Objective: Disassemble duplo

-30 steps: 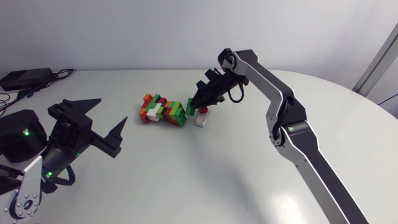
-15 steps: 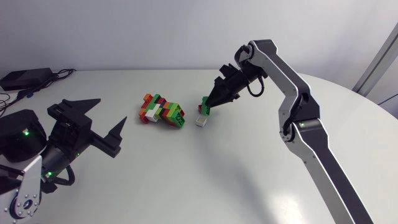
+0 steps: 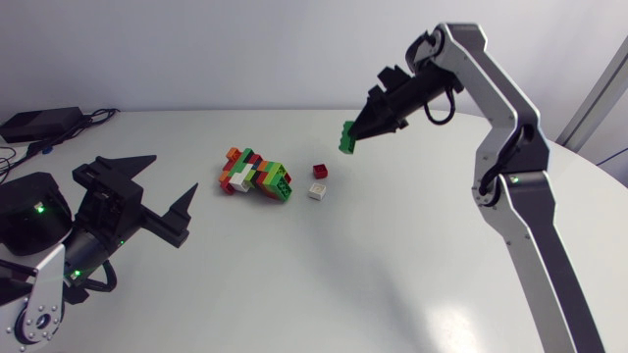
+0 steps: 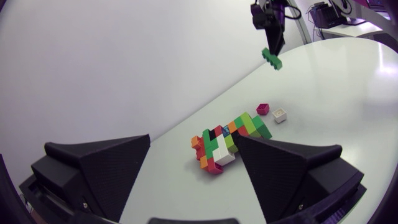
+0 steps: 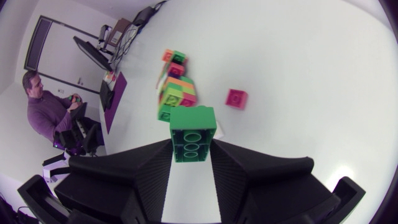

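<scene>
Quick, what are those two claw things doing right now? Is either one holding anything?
Left gripper: fingers open, holding nothing.
Right gripper: fingers closed on a green brick.

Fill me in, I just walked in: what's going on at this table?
The right gripper is shut on a green brick, holding it in the air apart from the multicoloured duplo assembly on the table. A red brick and a white brick lie loose beside the assembly. The left gripper is open and empty.
</scene>
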Action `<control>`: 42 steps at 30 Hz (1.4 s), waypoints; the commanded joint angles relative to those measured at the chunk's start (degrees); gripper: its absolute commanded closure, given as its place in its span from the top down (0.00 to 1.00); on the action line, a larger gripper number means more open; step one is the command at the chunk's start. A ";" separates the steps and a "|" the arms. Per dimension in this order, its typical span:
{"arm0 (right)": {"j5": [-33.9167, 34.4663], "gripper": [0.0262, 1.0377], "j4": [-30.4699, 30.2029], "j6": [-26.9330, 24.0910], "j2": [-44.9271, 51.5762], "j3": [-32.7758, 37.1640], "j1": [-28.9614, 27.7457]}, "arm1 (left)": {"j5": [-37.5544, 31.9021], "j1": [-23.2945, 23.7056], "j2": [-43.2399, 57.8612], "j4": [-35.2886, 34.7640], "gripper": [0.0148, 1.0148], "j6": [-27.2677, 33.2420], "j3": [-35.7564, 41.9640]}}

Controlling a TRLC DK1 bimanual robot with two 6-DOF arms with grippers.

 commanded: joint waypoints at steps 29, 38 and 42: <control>39.04 0.30 38.25 -0.83 -34.74 -73.16 16.24 | 0.51 -0.93 -2.29 0.85 0.96 1.48 -1.34; 40.62 0.83 37.28 -3.73 -28.59 -70.35 14.57 | 0.51 -1.37 -9.94 0.85 0.96 1.39 -3.80; 42.21 0.93 39.74 -3.12 -29.29 -71.23 14.31 | 0.51 -1.46 -9.85 0.76 0.96 1.48 -3.71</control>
